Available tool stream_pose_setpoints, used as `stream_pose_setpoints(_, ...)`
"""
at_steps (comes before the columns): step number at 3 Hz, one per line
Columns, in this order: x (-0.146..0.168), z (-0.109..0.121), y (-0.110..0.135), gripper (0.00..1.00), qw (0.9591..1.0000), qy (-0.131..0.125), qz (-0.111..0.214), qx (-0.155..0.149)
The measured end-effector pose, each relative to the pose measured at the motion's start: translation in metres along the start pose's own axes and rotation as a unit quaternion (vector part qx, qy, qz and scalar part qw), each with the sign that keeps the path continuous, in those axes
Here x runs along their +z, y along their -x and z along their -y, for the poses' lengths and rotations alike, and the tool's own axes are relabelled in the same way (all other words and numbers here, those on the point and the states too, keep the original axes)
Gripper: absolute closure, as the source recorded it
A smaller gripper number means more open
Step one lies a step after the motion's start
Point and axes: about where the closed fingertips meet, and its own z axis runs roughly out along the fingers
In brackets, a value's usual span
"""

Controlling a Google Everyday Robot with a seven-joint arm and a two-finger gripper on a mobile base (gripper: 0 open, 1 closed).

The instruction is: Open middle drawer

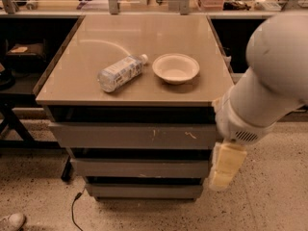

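Observation:
The middle drawer (139, 168) is the medium-height plain grey front between the taller scratched front (134, 136) and the narrower bottom front (144, 191); it sits flush with the cabinet, closed. My gripper (222, 173), cream coloured, hangs from the white arm (269, 81) at the cabinet's right front corner. It overlaps the right end of the middle drawer's front. Whether it touches the front cannot be told.
On the tan cabinet top (144, 37) lie a clear plastic bottle (119, 72) on its side and a white bowl (175, 68). A black cable (74, 208) trails on the speckled floor at lower left. Dark shelving stands to both sides, with a cluttered bench behind.

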Motion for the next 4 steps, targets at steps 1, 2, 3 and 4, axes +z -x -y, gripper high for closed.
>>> stream_pose_setpoints(1,0.078,-0.034,0.001,0.00,0.9991,0.040,-0.014,-0.004)
stream_pose_setpoints(2,0.078,-0.034,0.001,0.00,0.9991,0.040,-0.014,-0.004)
stream_pose_setpoints(3,0.121,-0.062,0.009,0.00,0.9970,0.077,0.000,0.002)
stream_pose_setpoints(4,0.199,-0.103,0.029,0.00,0.9912,0.131,0.021,0.008)
